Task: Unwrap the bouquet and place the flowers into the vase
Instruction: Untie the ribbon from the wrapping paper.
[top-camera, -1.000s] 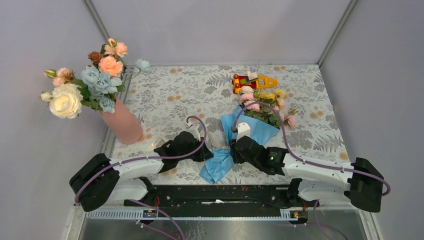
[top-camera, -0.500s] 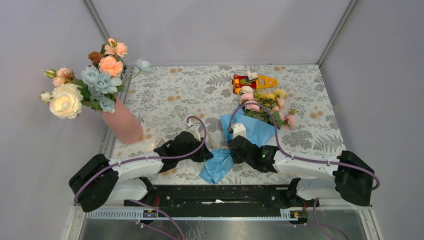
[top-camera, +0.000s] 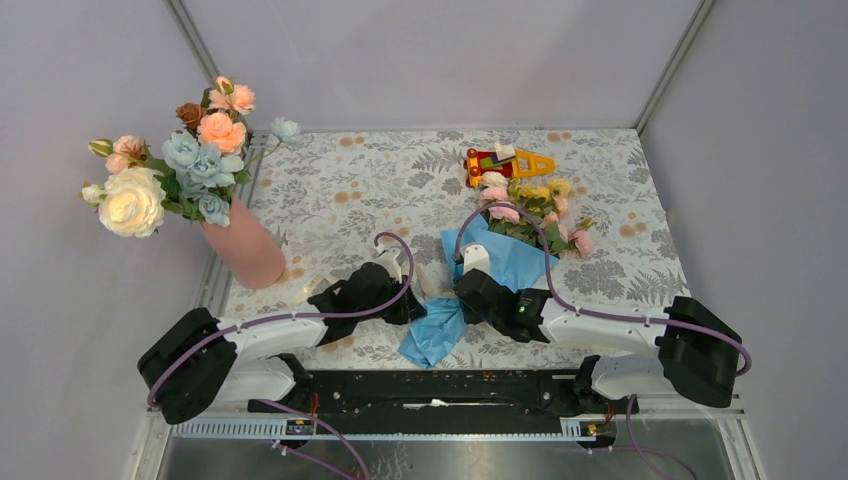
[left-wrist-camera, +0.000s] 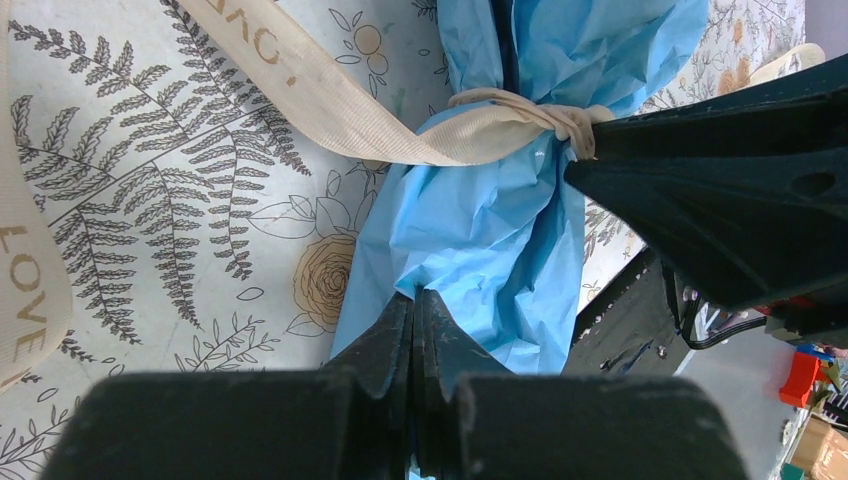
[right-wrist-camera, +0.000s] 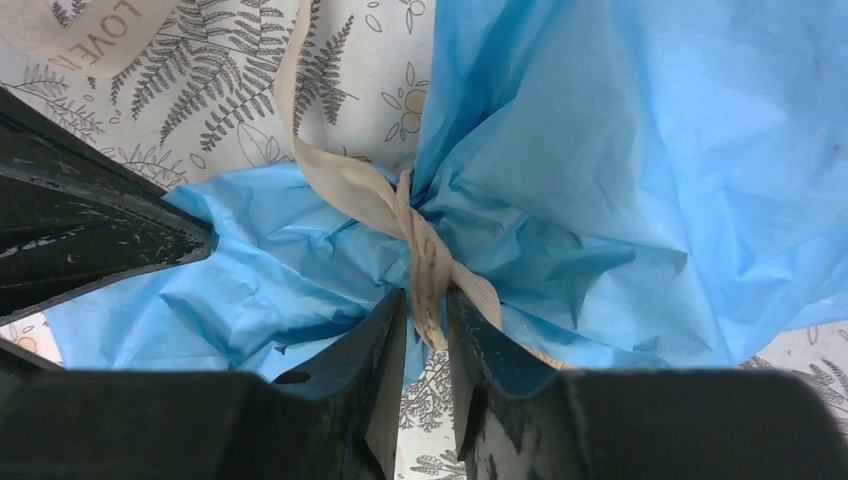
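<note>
Nothing is unwrapped yet: the bouquet of small roses in crinkled blue paper (top-camera: 508, 250) is left tied near the middle, well right of the salmon-pink tapered vase (top-camera: 247, 252), its cream ribbon knot (right-wrist-camera: 428, 262) between the right gripper's closing fingers, the left gripper (left-wrist-camera: 413, 305) clenched at the paper's near tail.

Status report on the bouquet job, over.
Left gripper shut at the paper edge. Right gripper narrow around the ribbon, grip unclear. Bouquet still tied. Vase holds other blooms.
</note>
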